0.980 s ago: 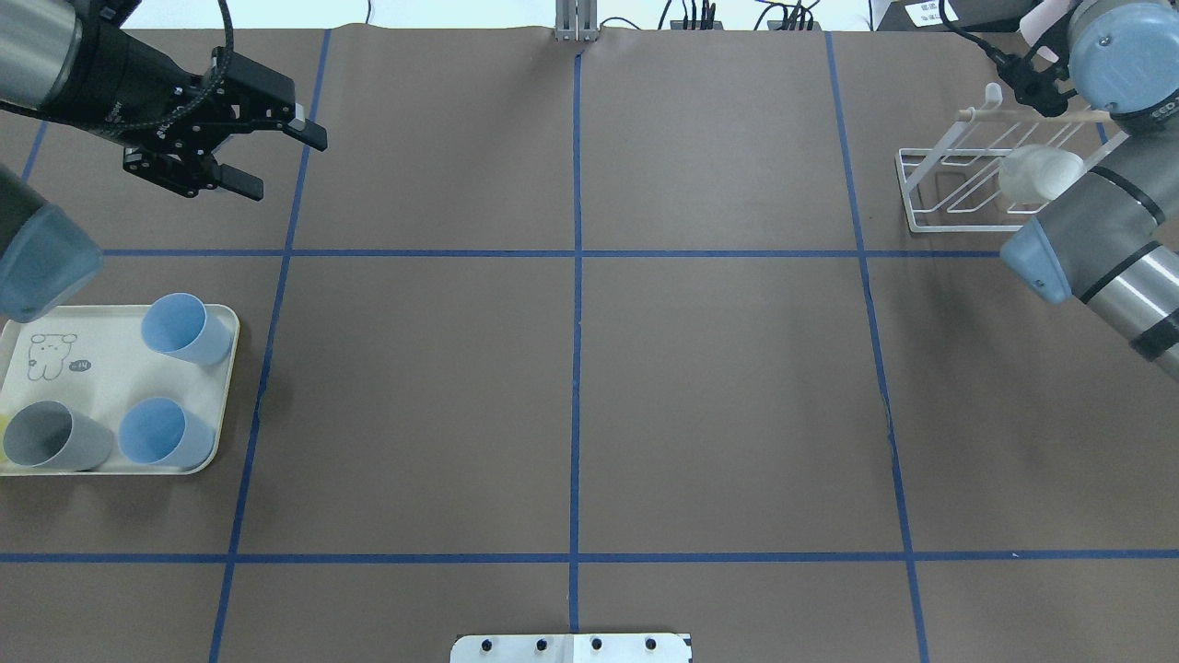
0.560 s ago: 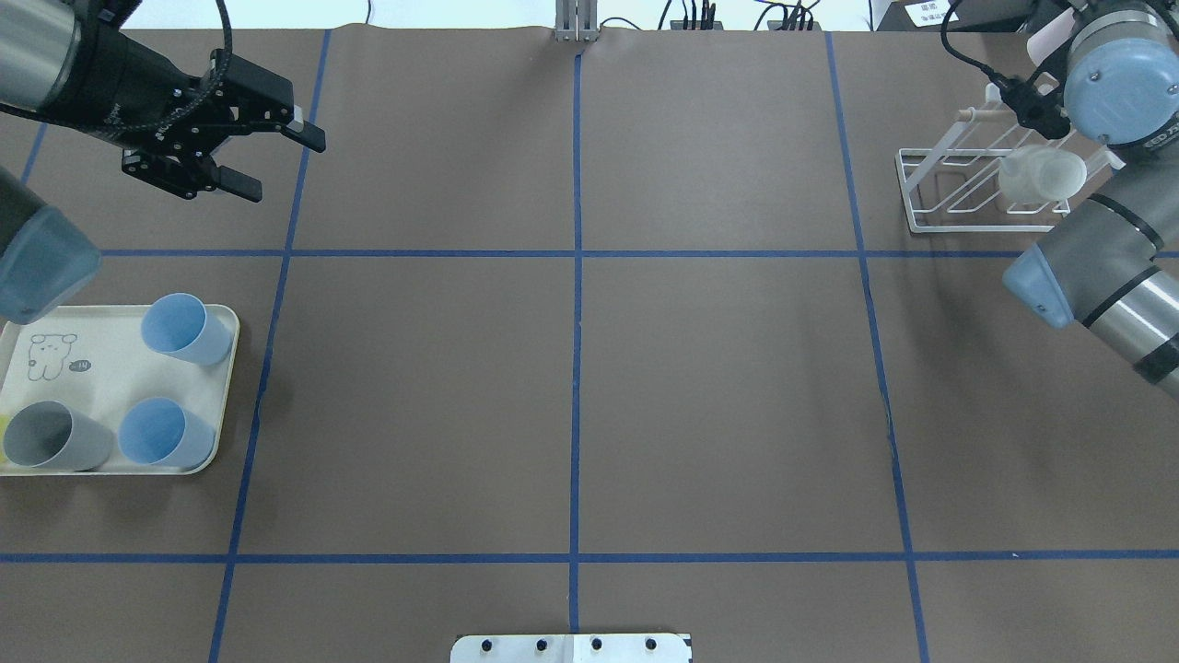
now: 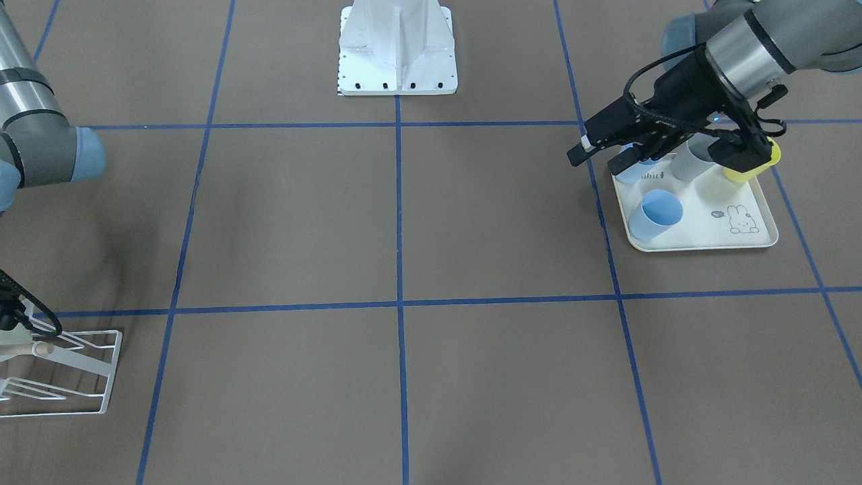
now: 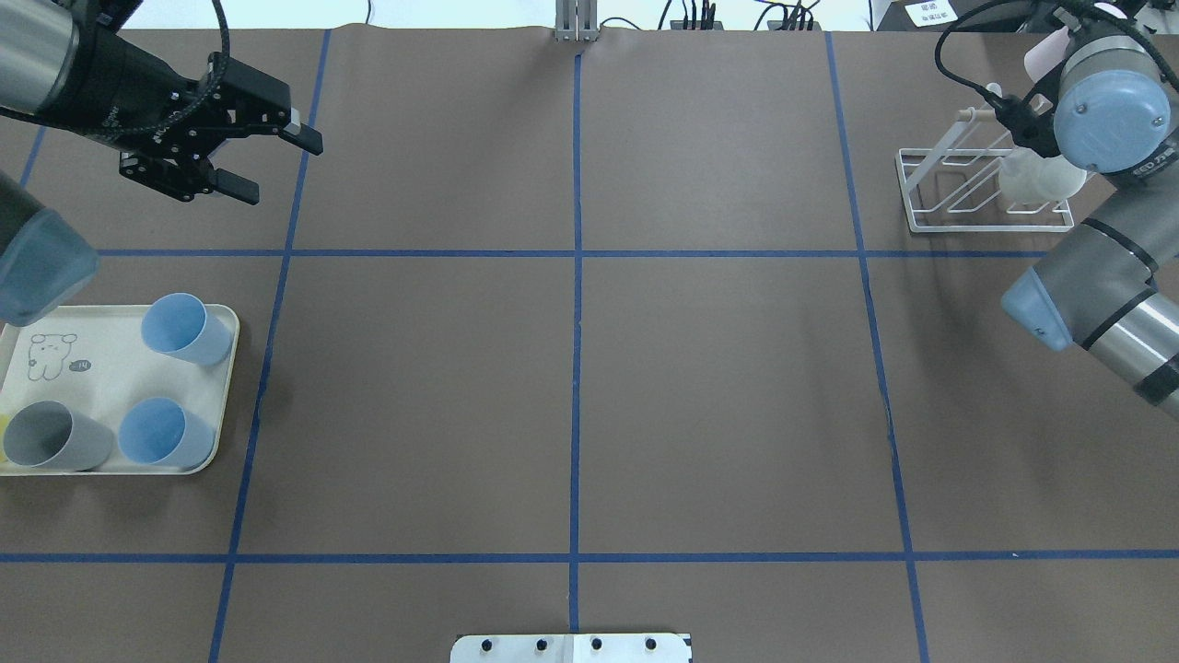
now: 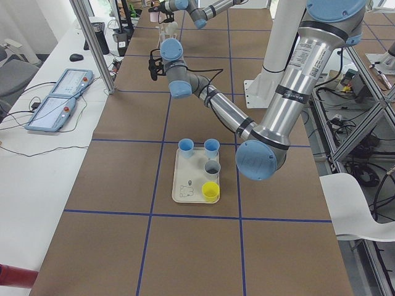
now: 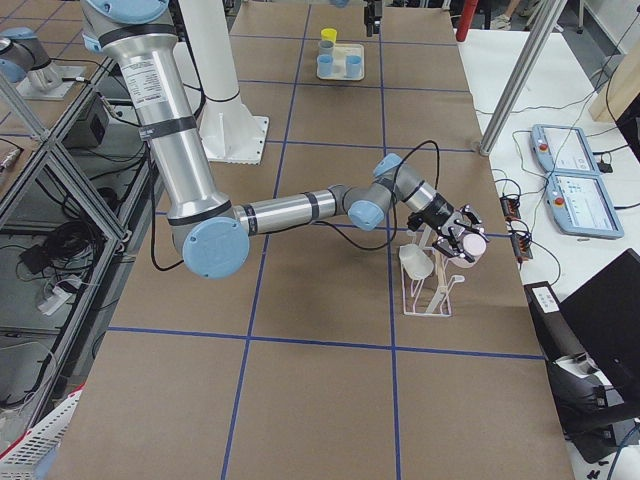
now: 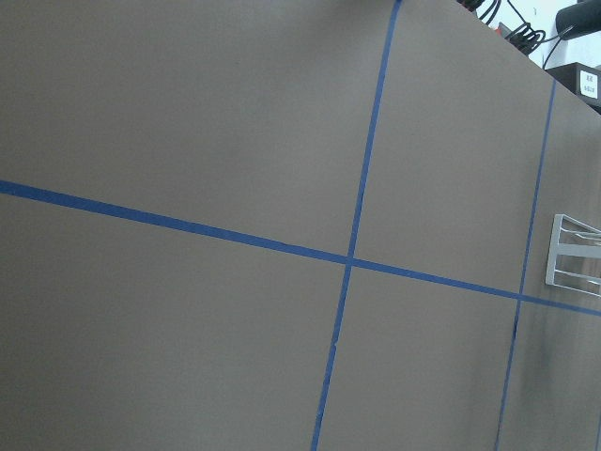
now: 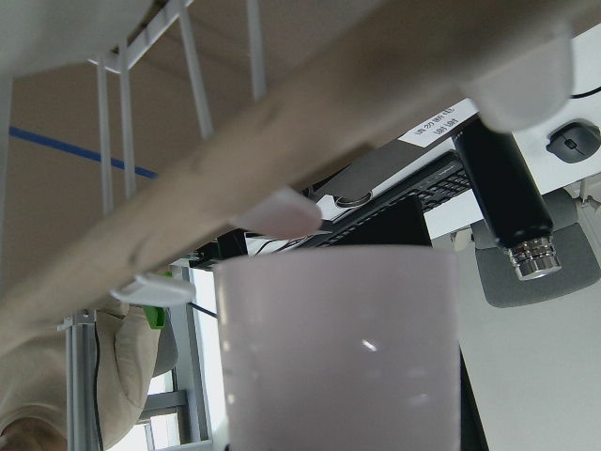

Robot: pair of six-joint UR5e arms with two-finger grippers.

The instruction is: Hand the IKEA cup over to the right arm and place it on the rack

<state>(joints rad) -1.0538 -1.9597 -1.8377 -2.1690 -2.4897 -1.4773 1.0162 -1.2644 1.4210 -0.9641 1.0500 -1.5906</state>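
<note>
Right wrist-mounted view hides the fingers of the right gripper (image 6: 460,238), so I cannot tell its grip; a pink cup (image 8: 343,348) sits before it, just beside the dowel (image 8: 282,141) of the rack (image 4: 986,226). Well apart, the left gripper (image 4: 281,168) hangs spread, beyond the tray (image 4: 101,368).

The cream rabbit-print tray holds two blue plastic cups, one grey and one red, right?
No. The fourth is a yellow plastic cup, not red, as the exterior left view shows; the cream rabbit-print tray otherwise holds what you say.
</note>
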